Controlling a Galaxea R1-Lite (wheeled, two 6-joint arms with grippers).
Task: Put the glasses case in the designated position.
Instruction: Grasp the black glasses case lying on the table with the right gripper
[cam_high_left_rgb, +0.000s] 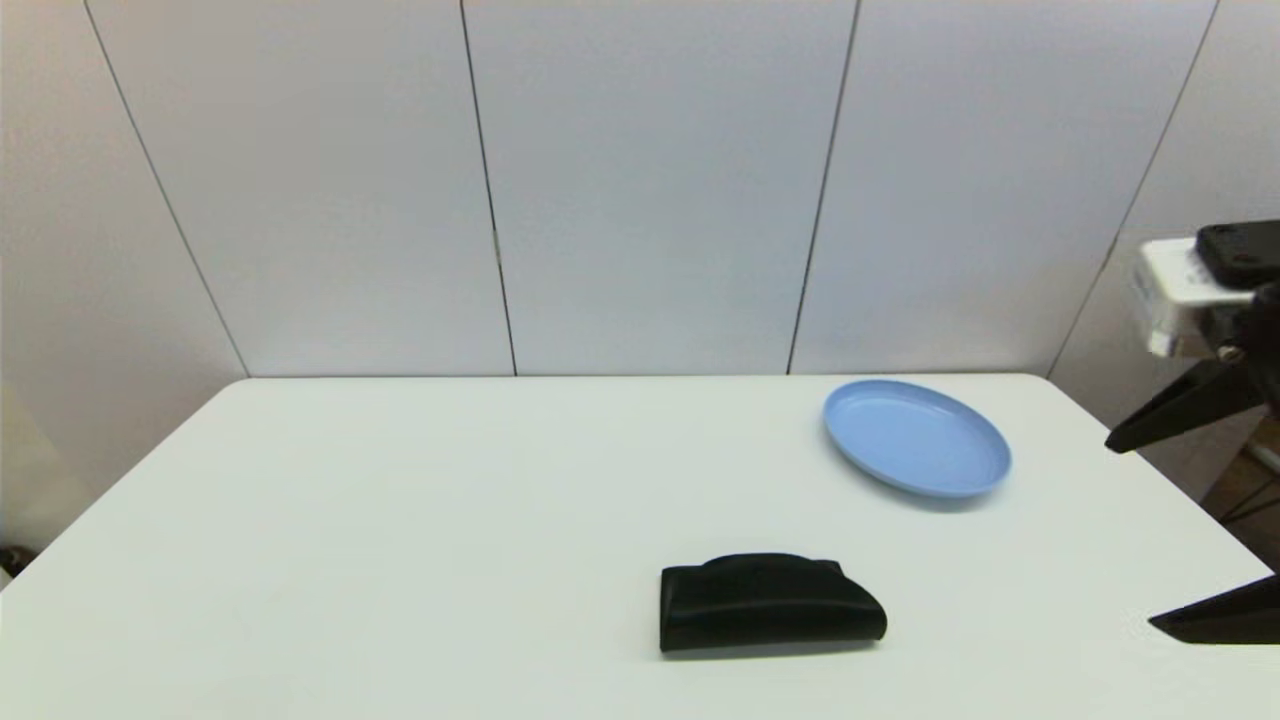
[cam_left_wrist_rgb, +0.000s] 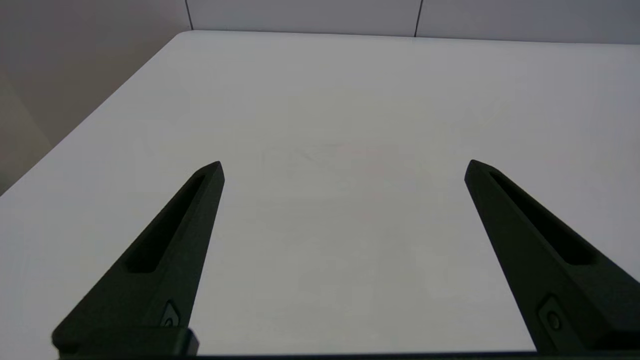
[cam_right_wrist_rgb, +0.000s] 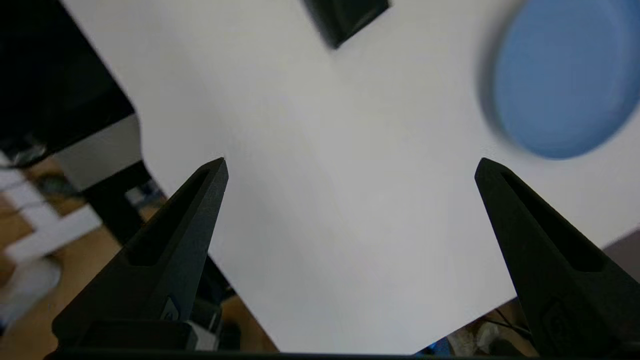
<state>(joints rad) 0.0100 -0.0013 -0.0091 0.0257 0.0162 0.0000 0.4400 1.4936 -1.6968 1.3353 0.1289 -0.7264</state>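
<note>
From the head camera, the glasses case (cam_high_left_rgb: 770, 602) lies flat on the white worktop (cam_high_left_rgb: 400, 520), towards the near edge and a little right of the middle, its long side running across. A blue plate (cam_high_left_rgb: 915, 437) sits farther back and to the right, well apart from the case, with nothing on it. The right tool (cam_high_left_rgb: 1150, 535) hangs at the right edge of the worktop, raised above it, its two black fingers (cam_high_left_rgb: 1180, 405) spread wide with nothing between them; it is clear of both case and plate.

The left wrist camera shows the left tool (cam_left_wrist_rgb: 344, 165) with its fingers (cam_left_wrist_rgb: 170, 240) wide apart over bare worktop, gripping nothing.

The right wrist camera looks down past the right tool's fingers (cam_right_wrist_rgb: 175, 240), again spread wide and empty, over the worktop's edge. The plate (cam_right_wrist_rgb: 562, 75) appears blurred beyond one finger, and a dark corner, most likely the case (cam_right_wrist_rgb: 345, 17), shows cut off at the frame's edge
</note>
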